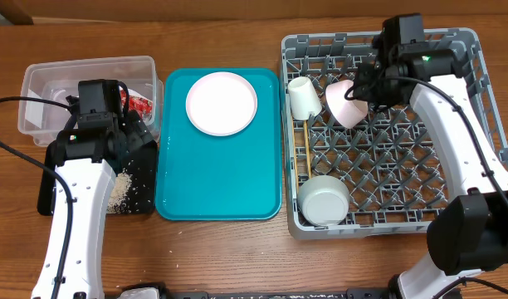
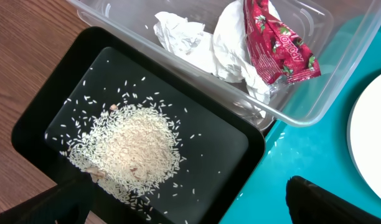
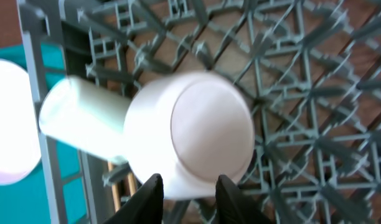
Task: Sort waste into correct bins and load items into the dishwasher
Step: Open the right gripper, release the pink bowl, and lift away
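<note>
right jaws: drawn close with a narrow gap, and the base of the pink bowl (image 3: 197, 134) sits just beyond that empty gap. view is blurred, but they do not bite on it. the bowl lies tilted, base toward my wrist camera, in the far left part of the dish rack (image 1: 403, 174), probably so the pegs can prop it. the white cup (image 1: 303, 97) is just beside it. the chopsticks (image 1: 307, 149) lie along the rack's left side, running toward the white bowl (image 1: 324, 199) in the near left corner.

left jaws: spread wide, pinching nothing, hanging over the black tray (image 2: 47, 106), where the rice (image 2: 137, 146) is heaped, a few grains scattered round it. next to it is the clear tub (image 2: 315, 81), holding the napkin (image 2: 197, 43) and the red wrapper (image 2: 277, 43); dry waste kept apart from food, i judge.

farther off, on the teal tray (image 1: 221, 174) between bins and rack, is the pink plate (image 1: 222, 103). it is not yet racked and looks like the last item to load.
</note>
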Action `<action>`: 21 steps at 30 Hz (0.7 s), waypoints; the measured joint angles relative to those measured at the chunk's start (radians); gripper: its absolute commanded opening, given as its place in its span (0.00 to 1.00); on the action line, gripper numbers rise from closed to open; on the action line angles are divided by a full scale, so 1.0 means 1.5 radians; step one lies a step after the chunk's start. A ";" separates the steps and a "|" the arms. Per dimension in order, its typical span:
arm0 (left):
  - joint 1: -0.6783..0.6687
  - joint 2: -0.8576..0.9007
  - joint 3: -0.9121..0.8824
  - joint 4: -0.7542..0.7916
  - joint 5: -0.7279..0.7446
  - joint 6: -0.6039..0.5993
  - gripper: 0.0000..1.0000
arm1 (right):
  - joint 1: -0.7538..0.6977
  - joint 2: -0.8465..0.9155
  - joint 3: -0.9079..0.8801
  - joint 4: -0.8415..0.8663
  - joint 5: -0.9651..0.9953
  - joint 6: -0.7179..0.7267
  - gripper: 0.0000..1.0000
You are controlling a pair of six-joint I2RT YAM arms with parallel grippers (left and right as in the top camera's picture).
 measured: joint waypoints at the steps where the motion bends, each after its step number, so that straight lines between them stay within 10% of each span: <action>1: 0.000 0.000 0.000 0.000 0.000 0.000 1.00 | 0.000 0.000 -0.001 -0.002 -0.002 0.000 0.24; 5: 0.000 0.000 0.000 0.000 0.000 0.000 1.00 | 0.000 0.000 -0.015 0.009 -0.005 0.000 0.04; 21: 0.000 0.000 0.000 0.000 0.000 0.000 1.00 | 0.000 0.016 -0.063 0.071 -0.005 0.004 0.04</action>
